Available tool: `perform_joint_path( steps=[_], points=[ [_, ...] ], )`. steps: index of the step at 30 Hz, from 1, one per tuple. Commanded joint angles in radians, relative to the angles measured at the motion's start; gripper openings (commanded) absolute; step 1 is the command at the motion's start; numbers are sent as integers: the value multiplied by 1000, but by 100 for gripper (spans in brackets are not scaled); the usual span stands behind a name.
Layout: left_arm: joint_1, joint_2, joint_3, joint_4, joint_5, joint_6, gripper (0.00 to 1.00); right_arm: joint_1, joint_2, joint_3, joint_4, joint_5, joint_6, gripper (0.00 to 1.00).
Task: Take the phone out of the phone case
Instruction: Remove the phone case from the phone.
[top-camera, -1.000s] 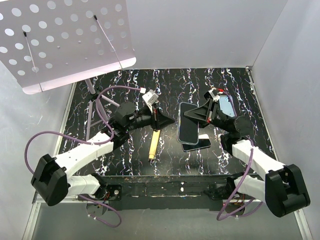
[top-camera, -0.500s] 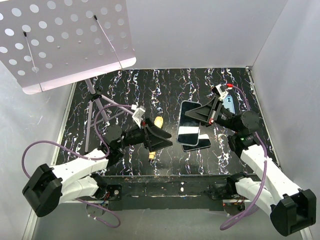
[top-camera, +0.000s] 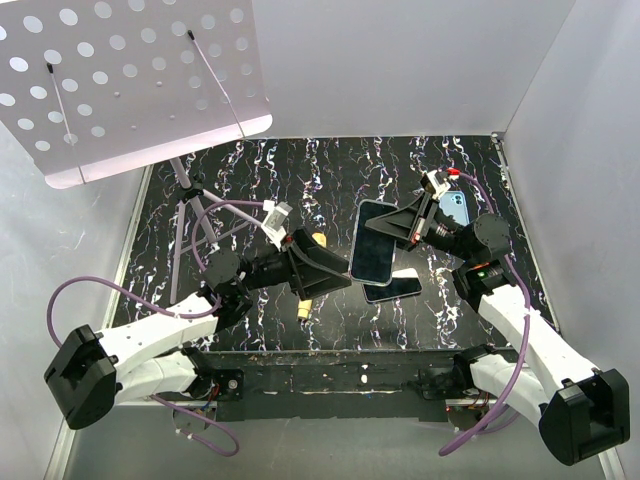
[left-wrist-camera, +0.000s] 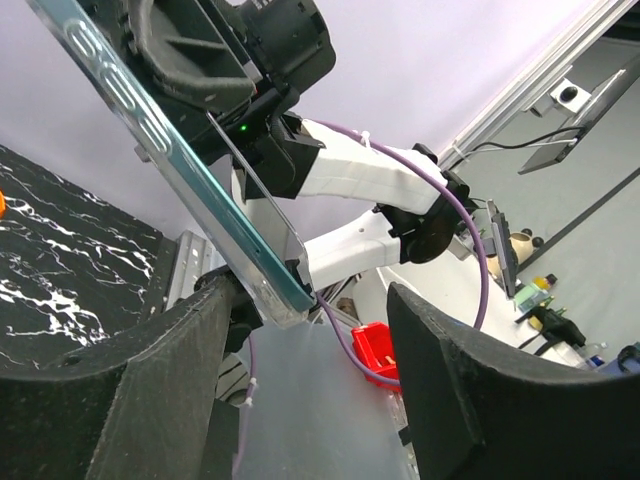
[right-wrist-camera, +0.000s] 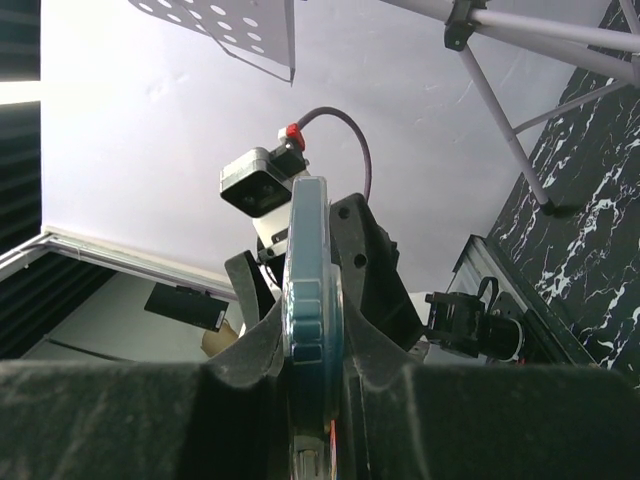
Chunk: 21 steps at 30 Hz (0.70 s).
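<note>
The phone (top-camera: 374, 243) in its clear case is held off the table, screen up and tilted, with my right gripper (top-camera: 402, 228) shut on its right edge. In the right wrist view its teal edge (right-wrist-camera: 312, 270) stands edge-on, squeezed between my fingers (right-wrist-camera: 250, 340). My left gripper (top-camera: 335, 272) is open at the phone's lower left corner. In the left wrist view that corner of the clear case (left-wrist-camera: 272, 297) sits just inside the left gripper (left-wrist-camera: 315, 340), close to the left finger (left-wrist-camera: 170, 390) and apart from the right one.
A dark phone (top-camera: 393, 288) lies flat on the table under the held one. A blue phone (top-camera: 456, 208) lies at the right. A yellow stick (top-camera: 304, 306) lies below my left gripper. A perforated plate (top-camera: 130, 80) on a tripod (top-camera: 190, 215) stands at the back left.
My left gripper went from shut to open, drew back toward the near edge, then moved right up to the phone's lower corner. The right gripper shifted and tilted the phone slightly.
</note>
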<state>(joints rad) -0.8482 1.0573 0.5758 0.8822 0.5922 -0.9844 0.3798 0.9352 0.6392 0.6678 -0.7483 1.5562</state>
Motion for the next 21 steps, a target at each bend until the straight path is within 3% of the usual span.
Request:
perform_joint_path(
  steps=[1,11,21],
  points=[
    [-14,-17,-16,17,-23,3,64,-4,-18,36,81,36,21,1],
    [-19,4,-13,20,-19,36,33,-4,-18,33,118,50,62,1],
    [-22,20,4,-46,-54,44,16,-2,-22,7,182,44,107,1]
  ],
)
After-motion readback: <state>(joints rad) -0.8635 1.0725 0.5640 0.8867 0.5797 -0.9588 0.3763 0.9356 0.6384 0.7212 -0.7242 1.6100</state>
